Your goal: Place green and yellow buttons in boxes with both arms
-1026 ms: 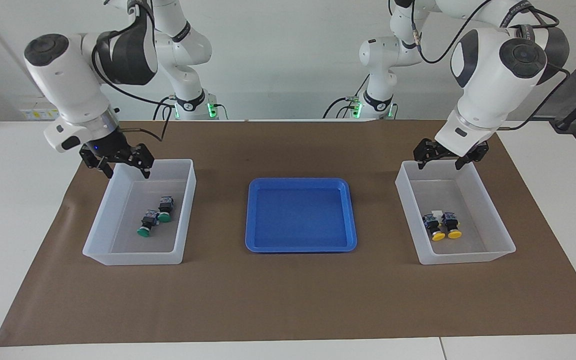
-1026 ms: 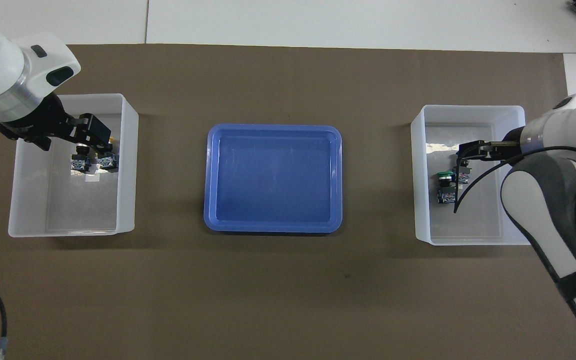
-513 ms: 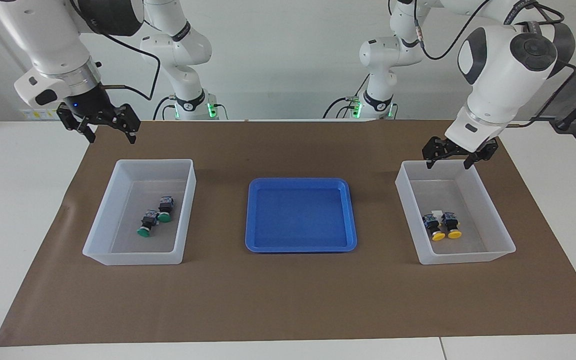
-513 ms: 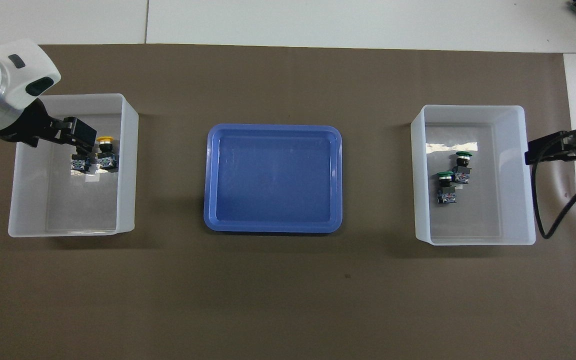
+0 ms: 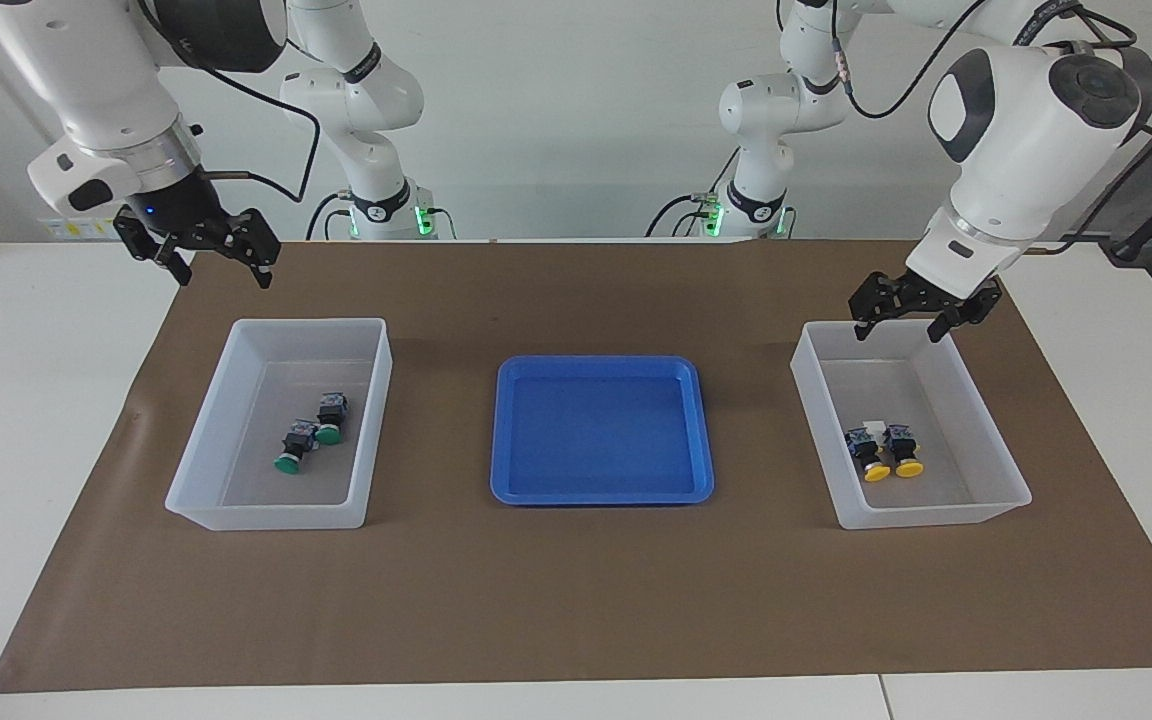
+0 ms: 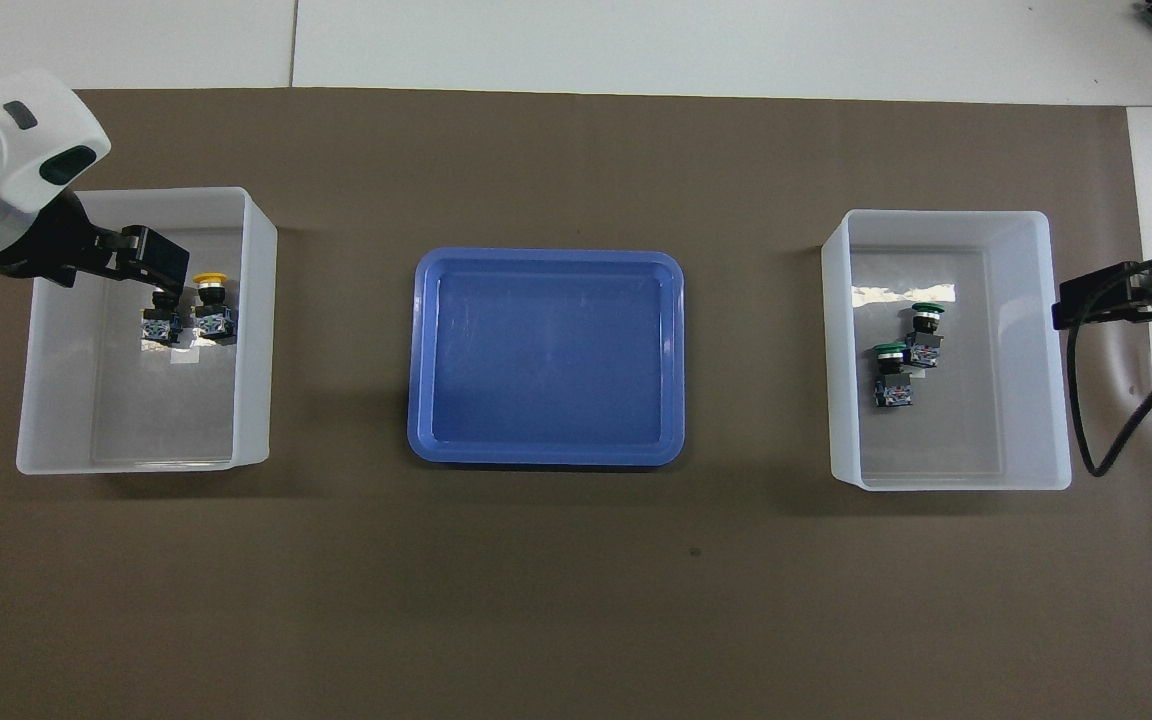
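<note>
The right hand hangs in the air with its fingers spread and nothing between them, high over the box at the right arm's end of the desk. The left hand hovers lower, fingers likewise apart and empty, tilted down over the other box. Below, the two green buttons lie touching on the floor of the first box, caps pointing away from the robots. The two yellow buttons lie side by side in the second. Between the boxes sits a blue tray.
</note>
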Tool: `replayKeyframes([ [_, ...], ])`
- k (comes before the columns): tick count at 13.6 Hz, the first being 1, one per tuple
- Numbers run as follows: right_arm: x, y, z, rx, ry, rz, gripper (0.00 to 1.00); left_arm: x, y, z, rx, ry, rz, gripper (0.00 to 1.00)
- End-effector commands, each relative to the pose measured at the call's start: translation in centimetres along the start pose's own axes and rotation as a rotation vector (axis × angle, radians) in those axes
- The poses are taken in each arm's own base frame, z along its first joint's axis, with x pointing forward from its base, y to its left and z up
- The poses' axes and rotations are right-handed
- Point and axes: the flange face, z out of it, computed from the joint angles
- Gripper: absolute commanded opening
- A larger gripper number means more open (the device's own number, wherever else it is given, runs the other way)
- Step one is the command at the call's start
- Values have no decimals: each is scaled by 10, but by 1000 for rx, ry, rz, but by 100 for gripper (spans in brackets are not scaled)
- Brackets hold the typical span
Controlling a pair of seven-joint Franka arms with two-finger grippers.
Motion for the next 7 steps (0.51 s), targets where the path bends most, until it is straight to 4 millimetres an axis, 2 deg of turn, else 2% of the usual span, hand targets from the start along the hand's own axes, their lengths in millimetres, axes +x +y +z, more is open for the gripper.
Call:
replayKeyframes([
  [1,-2,3,-4,-6,7,13,100,-17,0,-22,-9,43,3,100],
  [5,-1,-3,-6,-4,12,10,100,-28,5,-38,-2,58,3,100],
  [7,-2,-1,-5,-5,9,13,100,-27,6,-37,-1,61,7,100],
])
